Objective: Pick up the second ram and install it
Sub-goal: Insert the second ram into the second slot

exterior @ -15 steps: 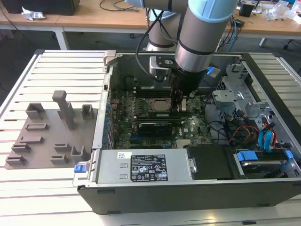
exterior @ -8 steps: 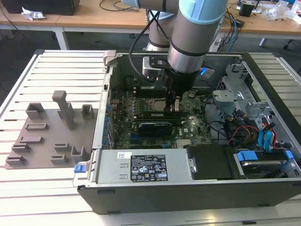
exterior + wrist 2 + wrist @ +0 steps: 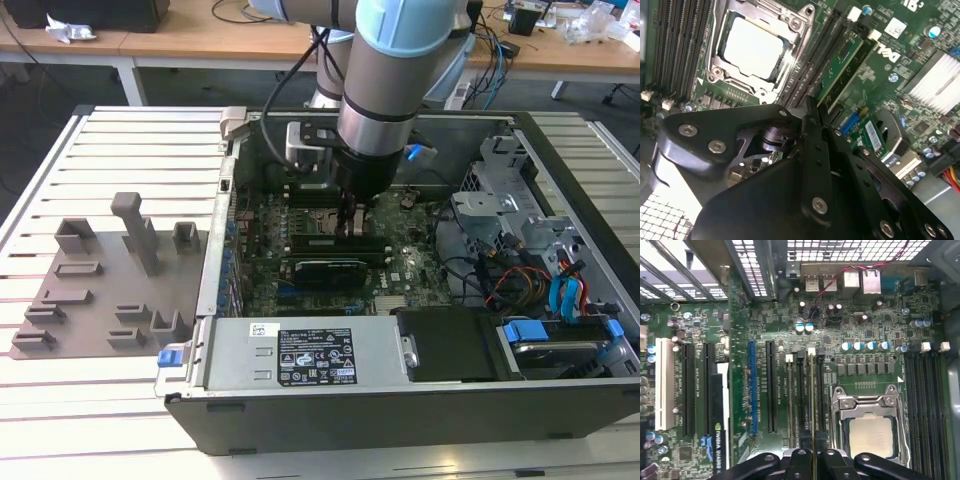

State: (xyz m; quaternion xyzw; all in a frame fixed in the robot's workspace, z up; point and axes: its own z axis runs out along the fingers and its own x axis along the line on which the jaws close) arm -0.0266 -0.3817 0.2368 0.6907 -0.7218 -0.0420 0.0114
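Observation:
My gripper (image 3: 352, 212) reaches down into the open computer case (image 3: 400, 400), over the memory slots beside the processor socket (image 3: 870, 432). In the first wrist view the second ram (image 3: 813, 405) shows edge-on as a thin pale line. It runs along a slot from a white clip down between the black fingers (image 3: 800, 462). The gripper (image 3: 813, 462) is shut on it. I cannot tell how deep it sits in the slot. Another green stick (image 3: 790, 400) stands in the neighbouring slot, and its face (image 3: 842, 65) shows in the second wrist view next to the shut gripper (image 3: 812, 107).
A grey fixture plate (image 3: 100, 290) with upright blocks lies at the exterior view's left of the case. Inside the case are a black graphics card (image 3: 325, 270), a power supply (image 3: 300, 355), a drive cage and cables (image 3: 550, 290). The case walls close in around the arm.

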